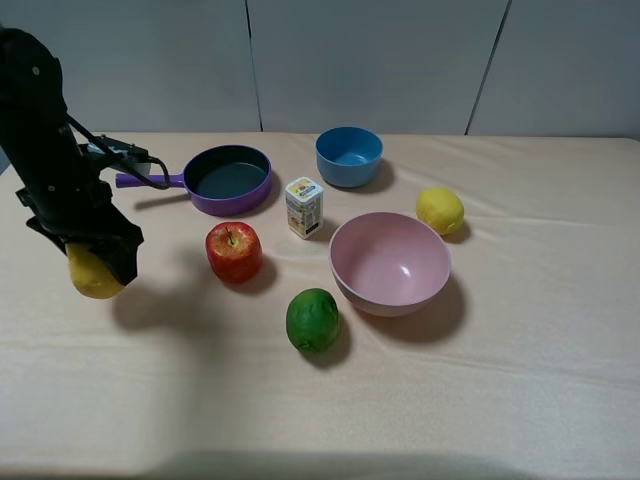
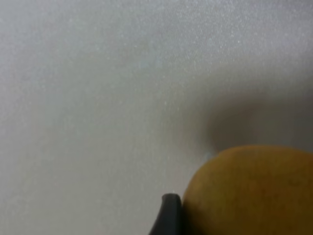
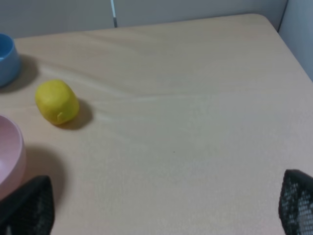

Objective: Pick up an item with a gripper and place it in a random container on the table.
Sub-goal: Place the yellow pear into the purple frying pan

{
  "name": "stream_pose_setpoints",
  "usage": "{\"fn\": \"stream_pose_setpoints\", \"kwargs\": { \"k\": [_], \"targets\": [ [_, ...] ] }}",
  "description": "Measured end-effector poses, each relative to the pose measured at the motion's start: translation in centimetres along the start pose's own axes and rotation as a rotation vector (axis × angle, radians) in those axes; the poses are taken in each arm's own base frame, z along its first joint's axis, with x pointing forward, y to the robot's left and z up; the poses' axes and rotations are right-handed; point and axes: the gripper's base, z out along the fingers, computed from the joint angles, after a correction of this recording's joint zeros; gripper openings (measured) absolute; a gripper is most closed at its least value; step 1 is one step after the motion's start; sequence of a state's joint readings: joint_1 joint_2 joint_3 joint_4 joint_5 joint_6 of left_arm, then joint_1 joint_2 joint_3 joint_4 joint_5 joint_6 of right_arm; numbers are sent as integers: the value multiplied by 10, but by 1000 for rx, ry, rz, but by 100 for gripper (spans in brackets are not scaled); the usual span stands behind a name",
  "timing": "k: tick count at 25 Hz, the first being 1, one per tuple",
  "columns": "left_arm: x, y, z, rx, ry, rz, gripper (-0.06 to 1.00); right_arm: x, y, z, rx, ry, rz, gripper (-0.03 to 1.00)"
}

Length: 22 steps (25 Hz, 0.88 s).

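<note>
One pear (image 1: 93, 275), yellow and partly covered from above, is clamped in the left gripper (image 1: 98, 265) close to the left edge of the table (image 1: 520, 390), about midway between the far and near edges. The fruit's rounded lower body shows below the dark fingers. It appears to hang clear of the cloth, since its shadow falls apart from it, toward the table's middle. In the left wrist view the pear (image 2: 252, 191) fills one corner, with a single dark fingertip (image 2: 168, 215) pressed against its side; the second finger is out of frame.

The purple frying pan (image 1: 230, 180) lies toward the far edge, left of centre, well apart from the pear. Its dark inside holds nothing, and its handle (image 1: 150, 181) points toward the left edge, passing behind the arm's cables.

A red apple (image 1: 234, 251) stands between pear and table centre. A small carton (image 1: 304, 207) stands upright just beyond it, and a blue bowl (image 1: 349, 157) sits near the far edge. A pink bowl (image 1: 390, 265) occupies the centre, a green lime (image 1: 313, 320) lies beside it on the near-edge side, and a lemon (image 1: 440, 210) lies toward the right edge.

The right gripper (image 3: 164, 215) is spread wide with nothing between its fingertips (image 3: 29, 210). Its camera shows the lemon (image 3: 56, 102), part of the blue bowl (image 3: 7, 58) and the far right corner.
</note>
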State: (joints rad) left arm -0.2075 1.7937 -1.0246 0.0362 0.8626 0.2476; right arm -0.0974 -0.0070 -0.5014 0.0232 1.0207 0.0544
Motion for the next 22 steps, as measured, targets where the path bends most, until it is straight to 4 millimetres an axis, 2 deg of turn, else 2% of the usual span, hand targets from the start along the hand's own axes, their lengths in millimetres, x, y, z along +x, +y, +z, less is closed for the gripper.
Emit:
{"fn": "stream_pose_setpoints", "kwargs": {
  "k": [8, 22],
  "targets": [
    [-14, 5, -35, -6, -12, -5, 72, 0, 0, 0, 0, -2, 0, 69],
    [-53, 7, -99, 60, -252, -52, 72, 0, 0, 0, 0, -2, 0, 69]
  ]
}}
